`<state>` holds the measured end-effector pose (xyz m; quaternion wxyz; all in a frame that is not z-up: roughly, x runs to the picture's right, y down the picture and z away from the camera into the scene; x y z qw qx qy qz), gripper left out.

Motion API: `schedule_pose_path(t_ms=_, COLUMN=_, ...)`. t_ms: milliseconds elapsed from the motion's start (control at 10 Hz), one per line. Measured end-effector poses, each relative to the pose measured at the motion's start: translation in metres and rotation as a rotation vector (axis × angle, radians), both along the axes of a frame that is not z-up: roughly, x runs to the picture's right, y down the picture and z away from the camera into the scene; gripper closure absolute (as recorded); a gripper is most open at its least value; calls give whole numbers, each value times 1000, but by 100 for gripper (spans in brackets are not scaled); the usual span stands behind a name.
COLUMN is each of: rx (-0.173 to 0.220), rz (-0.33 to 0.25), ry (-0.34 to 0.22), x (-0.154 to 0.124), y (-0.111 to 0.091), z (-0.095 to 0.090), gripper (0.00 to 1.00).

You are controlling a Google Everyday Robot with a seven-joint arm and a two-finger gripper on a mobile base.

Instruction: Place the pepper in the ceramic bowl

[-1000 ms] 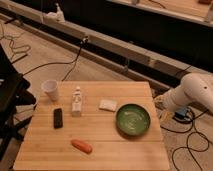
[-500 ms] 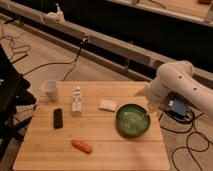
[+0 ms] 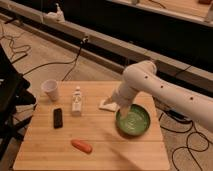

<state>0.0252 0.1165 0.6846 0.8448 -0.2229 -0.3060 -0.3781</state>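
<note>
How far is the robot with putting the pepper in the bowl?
Nothing is done yet: the pepper lies on the table, left of the bowl. Under way: the hand hangs at the bowl's left rim, apart from the pepper. Left: grasp it, carry it, drop it in.

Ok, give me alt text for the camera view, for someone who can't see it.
A white robot arm reaches in from the right, its end effector at the left rim of a green bowl on a wooden table. An orange pepper lies near the front edge; a cup, phone and bottle sit at left.
</note>
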Motion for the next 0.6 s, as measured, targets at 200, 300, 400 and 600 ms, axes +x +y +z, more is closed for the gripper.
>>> schedule_pose_path(t_ms=200, rx=-8, rz=-14, ry=-14, x=-4, y=5, z=-3, gripper=33)
schedule_pose_path(t_ms=300, rx=-7, rz=-13, ry=-13, x=-4, y=5, z=-3, gripper=33)
schedule_pose_path(t_ms=400, rx=-7, rz=-15, ry=-15, x=-5, y=5, z=-3, gripper=33)
schedule_pose_path(t_ms=600, rx=-10, rz=-15, ry=-22, x=-5, y=5, z=0, gripper=33)
